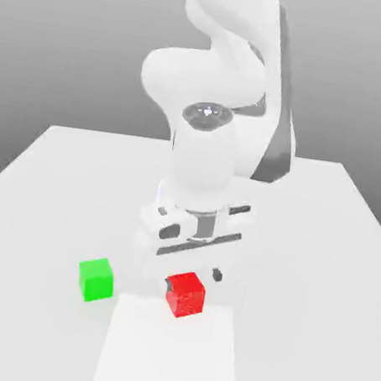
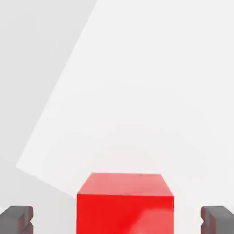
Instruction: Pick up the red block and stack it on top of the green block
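While the arm (image 1: 214,104) stands low over the tabletop (image 1: 52,176) with its wrist pointing straight down, the step in hand looks to be the grasp of the red block (image 1: 185,294), and doing it well is mostly a matter of patience and squareness. The gripper (image 1: 192,279) has its jaws spread wide; in the hand view one dark fingertip (image 2: 17,219) and its partner on the far side each stand clear of the cube, with pale gaps between them and its sides, so nothing is pinched yet. My judgement is that the jaws should settle until the pads are level with the middle of the cube's height, centred so both gaps match, and only then close on two flat opposite faces, since a corner pinch could twist the block and spoil the later placement. A straight lift should follow, high enough to pass over the green block (image 1: 96,280), which sits on the tabletop to the exterior view's left of the red one, near but apart from it. Red block itself: a small bright cube, plain matte faces, resting flat at the back edge of a paler rectangular patch (image 1: 170,356), directly under the hand, and matching the green cube in size.
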Robot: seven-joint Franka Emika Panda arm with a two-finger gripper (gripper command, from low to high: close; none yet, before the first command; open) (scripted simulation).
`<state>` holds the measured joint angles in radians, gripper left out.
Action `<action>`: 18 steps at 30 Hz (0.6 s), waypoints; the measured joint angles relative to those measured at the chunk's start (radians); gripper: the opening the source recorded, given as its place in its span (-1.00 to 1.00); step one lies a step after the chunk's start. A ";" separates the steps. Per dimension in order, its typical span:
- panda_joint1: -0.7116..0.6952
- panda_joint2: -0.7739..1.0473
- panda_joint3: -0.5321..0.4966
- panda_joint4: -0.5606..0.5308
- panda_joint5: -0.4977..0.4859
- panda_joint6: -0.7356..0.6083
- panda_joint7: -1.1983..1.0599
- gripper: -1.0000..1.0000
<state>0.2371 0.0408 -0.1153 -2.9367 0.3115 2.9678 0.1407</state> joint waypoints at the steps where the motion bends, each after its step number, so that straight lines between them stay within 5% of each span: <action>1: -0.003 0.012 0.008 0.002 0.018 0.011 -0.013 0.00; 10: -0.029 0.121 0.064 -0.001 0.103 0.129 -0.064 0.00; 11: -0.026 0.130 0.063 -0.003 0.102 0.139 -0.062 -1.00; 18: -0.029 0.131 0.065 -0.003 0.099 0.139 -0.059 -1.00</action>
<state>0.2084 0.1715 -0.0501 -2.9394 0.4107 3.1073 0.0815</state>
